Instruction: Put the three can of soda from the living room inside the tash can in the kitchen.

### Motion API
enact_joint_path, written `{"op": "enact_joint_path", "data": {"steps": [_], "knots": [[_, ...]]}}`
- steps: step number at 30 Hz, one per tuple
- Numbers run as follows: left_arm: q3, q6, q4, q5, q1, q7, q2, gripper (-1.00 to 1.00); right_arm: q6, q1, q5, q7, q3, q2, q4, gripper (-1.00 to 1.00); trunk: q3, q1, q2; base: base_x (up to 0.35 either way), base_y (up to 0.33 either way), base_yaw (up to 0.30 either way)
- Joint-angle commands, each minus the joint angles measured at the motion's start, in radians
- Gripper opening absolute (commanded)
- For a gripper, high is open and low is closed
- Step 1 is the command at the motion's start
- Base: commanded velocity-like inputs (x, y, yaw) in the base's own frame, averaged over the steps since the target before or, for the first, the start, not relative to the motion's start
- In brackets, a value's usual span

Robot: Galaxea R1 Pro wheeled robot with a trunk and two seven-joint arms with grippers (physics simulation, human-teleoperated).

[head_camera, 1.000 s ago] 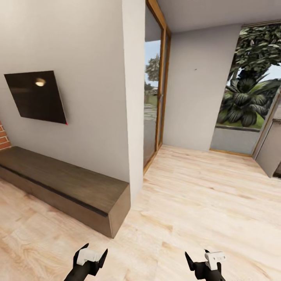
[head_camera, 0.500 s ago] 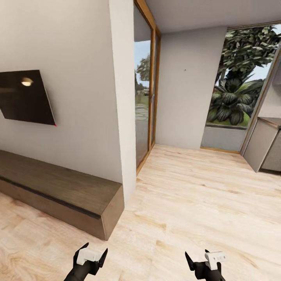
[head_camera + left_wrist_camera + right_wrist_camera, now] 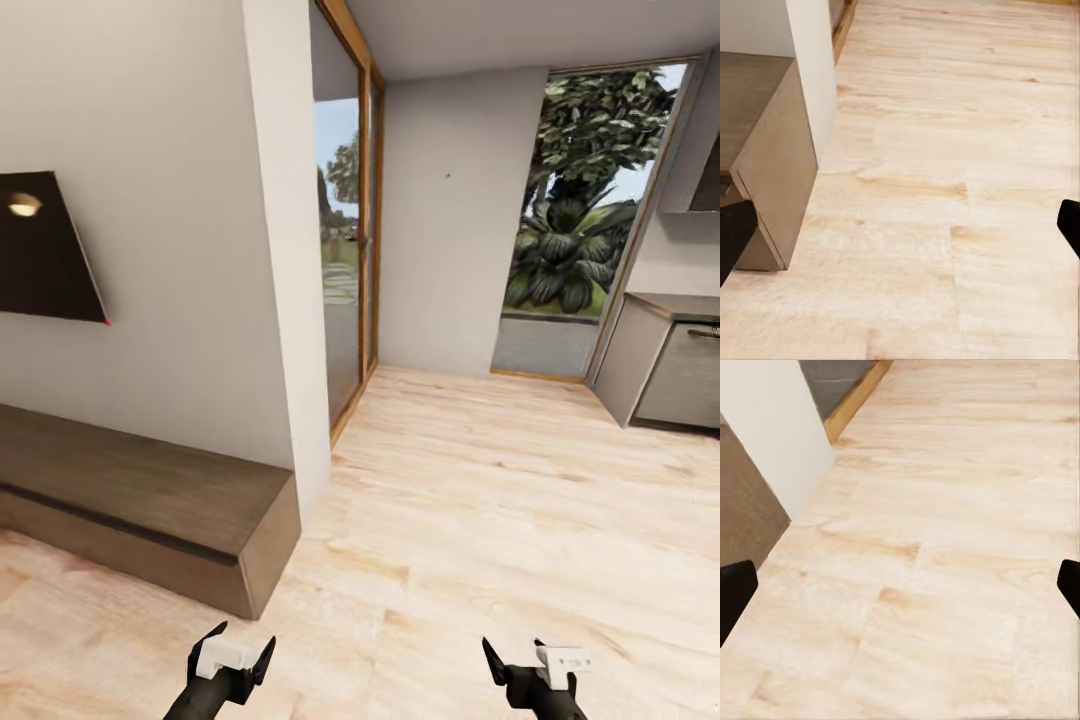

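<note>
Nearest, the left gripper and right gripper hang low with jaws spread, each holding nothing. Beyond the left one runs a low wooden bench under the black TV, then a wall corner. Farthest right stands a kitchen cabinet. The 3 cans and bin are nowhere here; a turn toward the kitchen now risks leaving empty-handed, or clipping that corner.

Open wood floor stretches ahead of me, bare all the way to the far wall. On my left, a low dark wooden bench juts out along the wall, its corner near my left claw. A white wall end stands just behind it. Far right, grey kitchen cabinets narrow the passage.
</note>
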Motion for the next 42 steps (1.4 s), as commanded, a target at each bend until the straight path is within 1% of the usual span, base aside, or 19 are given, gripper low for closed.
{"op": "enact_joint_path", "data": {"steps": [1,5,23,34,42], "knots": [[0.000,0.000,0.000,0.000,0.000,0.000,0.000,1.00,0.000,0.000,-0.008,0.000,-0.002,0.000,0.000,1.00,-0.001,0.000,0.000,0.000,0.000,-0.214],[0.000,0.000,0.000,0.000,0.000,-0.001,0.001,1.00,0.000,0.000,-0.018,0.000,-0.004,-0.001,0.000,1.00,-0.003,0.000,0.000,0.000,0.000,-0.216],[-0.001,0.000,0.000,0.000,0.000,-0.002,0.001,1.00,-0.001,0.000,-0.023,0.000,-0.006,-0.003,0.000,1.00,-0.014,0.000,0.000,0.005,0.003,-0.219],[-0.001,0.000,0.000,0.001,0.000,-0.002,0.001,1.00,-0.001,0.000,-0.023,-0.001,-0.006,0.000,0.000,1.00,-0.020,0.000,0.000,0.096,0.074,-0.225],[-0.001,0.000,0.000,0.001,0.000,-0.002,0.001,1.00,-0.003,0.000,-0.023,-0.001,-0.007,0.000,0.000,1.00,-0.024,0.000,0.000,0.176,0.098,-0.227]]}}
